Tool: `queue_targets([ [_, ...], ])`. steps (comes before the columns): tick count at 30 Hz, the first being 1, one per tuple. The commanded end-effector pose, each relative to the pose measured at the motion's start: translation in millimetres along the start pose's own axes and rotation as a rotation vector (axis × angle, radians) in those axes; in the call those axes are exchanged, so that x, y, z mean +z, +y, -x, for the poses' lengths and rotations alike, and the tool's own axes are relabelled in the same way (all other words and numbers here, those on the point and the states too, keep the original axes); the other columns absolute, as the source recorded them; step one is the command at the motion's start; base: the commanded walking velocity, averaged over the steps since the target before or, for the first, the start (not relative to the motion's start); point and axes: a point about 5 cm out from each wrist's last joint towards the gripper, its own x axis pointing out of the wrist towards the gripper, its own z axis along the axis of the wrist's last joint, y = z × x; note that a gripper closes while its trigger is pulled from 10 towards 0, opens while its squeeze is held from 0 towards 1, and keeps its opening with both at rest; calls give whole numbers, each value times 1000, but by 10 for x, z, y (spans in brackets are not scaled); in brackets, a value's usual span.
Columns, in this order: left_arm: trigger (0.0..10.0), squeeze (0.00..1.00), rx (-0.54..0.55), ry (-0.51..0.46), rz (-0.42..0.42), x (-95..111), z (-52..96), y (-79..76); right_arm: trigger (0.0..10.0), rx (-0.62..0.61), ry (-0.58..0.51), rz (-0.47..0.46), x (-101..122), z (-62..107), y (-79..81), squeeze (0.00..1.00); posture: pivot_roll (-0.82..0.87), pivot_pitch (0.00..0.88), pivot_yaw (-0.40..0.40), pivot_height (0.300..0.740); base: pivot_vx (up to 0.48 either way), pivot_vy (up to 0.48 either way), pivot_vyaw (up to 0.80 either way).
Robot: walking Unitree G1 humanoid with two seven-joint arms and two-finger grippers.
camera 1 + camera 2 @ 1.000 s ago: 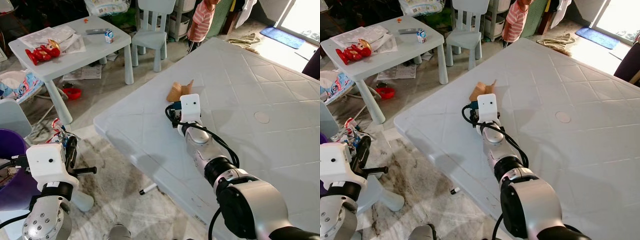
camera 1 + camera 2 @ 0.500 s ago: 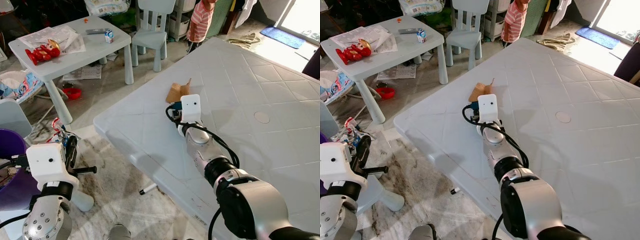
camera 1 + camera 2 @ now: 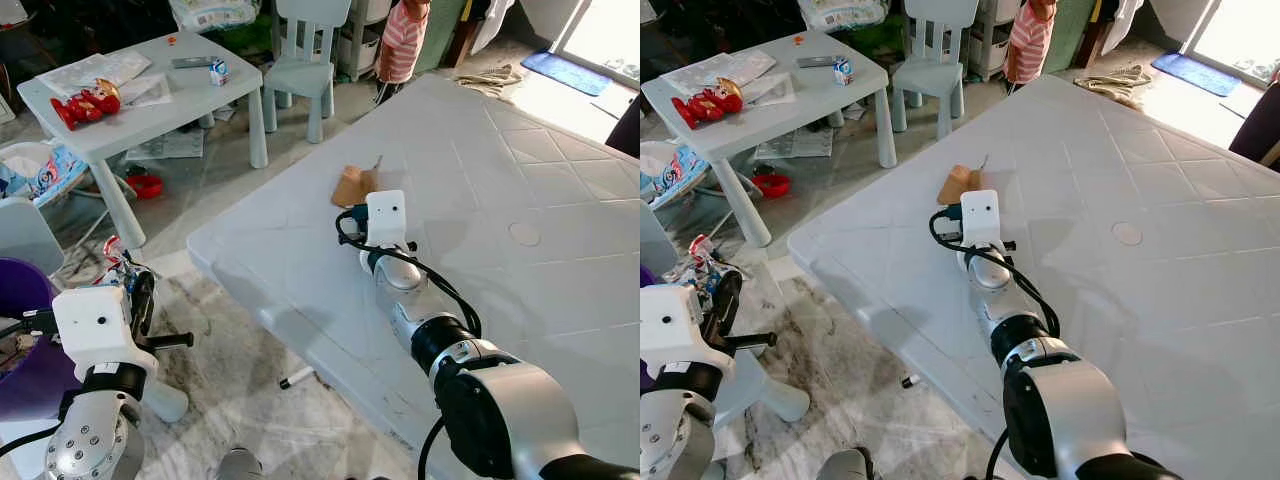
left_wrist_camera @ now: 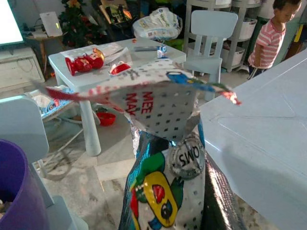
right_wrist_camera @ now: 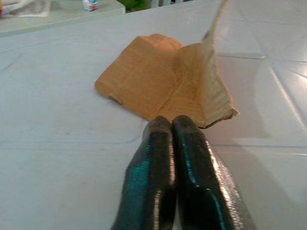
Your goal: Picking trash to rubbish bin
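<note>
The right tool (image 5: 171, 125) lies low on the large white counter (image 3: 520, 150), its two black fingers (image 5: 152, 158) pressed together with nothing between them, their tips just touching the near edge of a torn piece of brown cardboard (image 5: 163, 81). The cardboard rests flat on the counter near its left edge, with one flap (image 5: 213, 43) standing up on the side. In the head views the cardboard (image 3: 354, 182) sits just beyond the right wrist's white camera housing (image 3: 387, 214).

The left tool (image 3: 135, 300) is held low beside the counter, over the marbled floor (image 3: 240, 400), and is clamped on a crumpled snack wrapper (image 4: 165, 158) printed with red, yellow and green figures; the wrapper's torn top fans out above the fingers. A purple rubbish bin (image 3: 25, 340) stands at the robot's far left, just beside that arm.

Beyond, a small pale-blue counter (image 3: 150, 105) carries a red toy (image 3: 88, 103), papers and a small carton (image 3: 218, 72). A child's chair (image 3: 305, 60) stands next to it, and a person in a striped shirt (image 3: 405, 40) stands farther back.
</note>
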Motion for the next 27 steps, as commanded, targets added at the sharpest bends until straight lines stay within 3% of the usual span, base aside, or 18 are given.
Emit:
queue_targets([
  [1,0,0,-15,-2,2,17,20,-24,0,-32,10,-9,-45,11,-67,0,434,154,-94,740,0,0,0],
  [17,0,0,-14,-3,-8,21,23,-5,0,-80,-21,2,-13,8,-145,0,446,149,-90,740,0,0,0],
  [25,0,0,-14,-5,-8,20,9,-5,0,-131,-73,34,98,-18,-337,0,424,142,-88,740,0,0,0],
  [27,0,0,-18,-5,-3,12,-4,-19,0,-156,-107,50,154,-21,-462,0,424,142,-88,740,0,0,0],
])
